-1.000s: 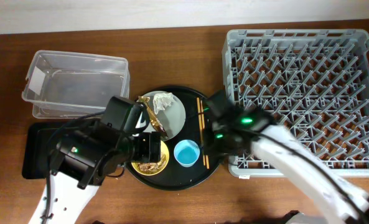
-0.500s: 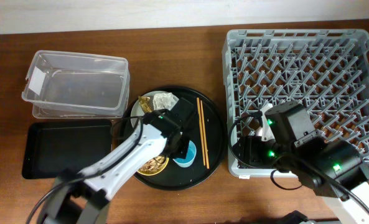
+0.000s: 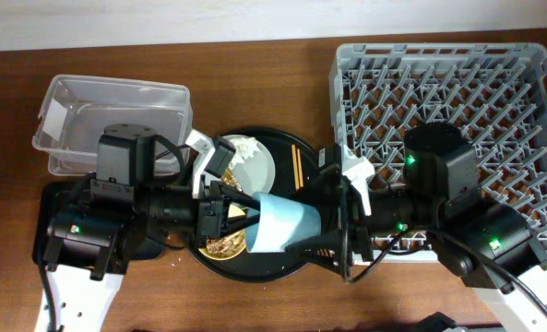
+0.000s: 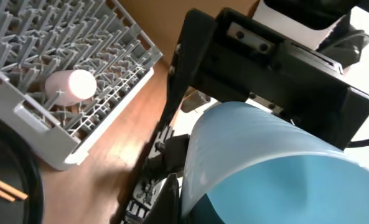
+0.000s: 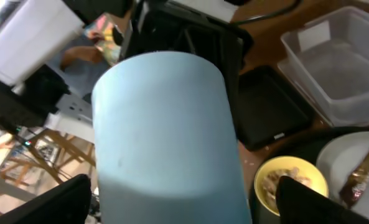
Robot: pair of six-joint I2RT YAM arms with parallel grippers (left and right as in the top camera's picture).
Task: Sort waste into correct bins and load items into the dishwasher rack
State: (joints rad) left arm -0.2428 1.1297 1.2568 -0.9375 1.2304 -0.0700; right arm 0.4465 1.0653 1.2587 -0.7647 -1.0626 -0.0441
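Blocked across the middle of the round black tray (image 3: 275, 135) by the light blue cup (image 3: 287, 226), lying level between left arm (image 3: 116, 212) and right arm (image 3: 448, 198). Open from above over the clear tub (image 3: 112, 124) and over the rear and right of the dishwasher rack (image 3: 457, 83), though studded with pegs. Half covered by the left arm: shallow black tray (image 3: 44, 195). Hindered near the rack's left wall by a pink cup (image 4: 70, 84).

**Even light overhead, soft close-ups at the wrists**

Overhead, bright even light falls on the table (image 3: 255, 65). Shadows around the cup (image 3: 287, 223) are soft, and the detail is sharp. In both wrist views the cup looms close and slightly blurred, with blown-out white patches above it. In the right wrist view the background left of it is out of focus.
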